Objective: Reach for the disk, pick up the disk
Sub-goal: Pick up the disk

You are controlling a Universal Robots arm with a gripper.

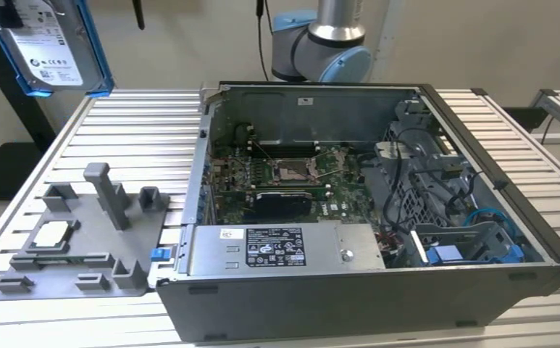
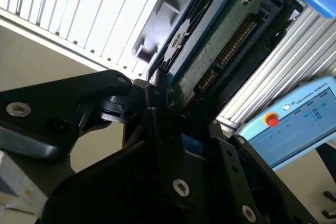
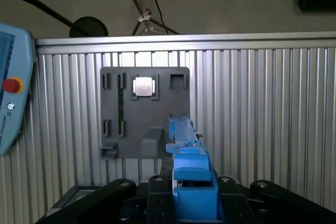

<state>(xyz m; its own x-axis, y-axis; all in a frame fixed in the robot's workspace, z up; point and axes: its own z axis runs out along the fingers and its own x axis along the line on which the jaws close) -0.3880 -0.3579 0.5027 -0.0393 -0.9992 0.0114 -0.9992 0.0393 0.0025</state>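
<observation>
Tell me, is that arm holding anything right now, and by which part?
Yes: the gripper holds the disk in the air, clamped by one end of its blue bracket.

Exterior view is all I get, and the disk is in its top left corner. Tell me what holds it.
Observer: The pincer does. In the second wrist view its black fingers clamp one edge of the disk.
Operator: Report which face is turned toward that camera.
Observer: The green circuit board, with its connector row.
Operator: Name something nearby that my view lacks.
Observer: A light blue pendant with a red button; it shows in both wrist views.
</observation>
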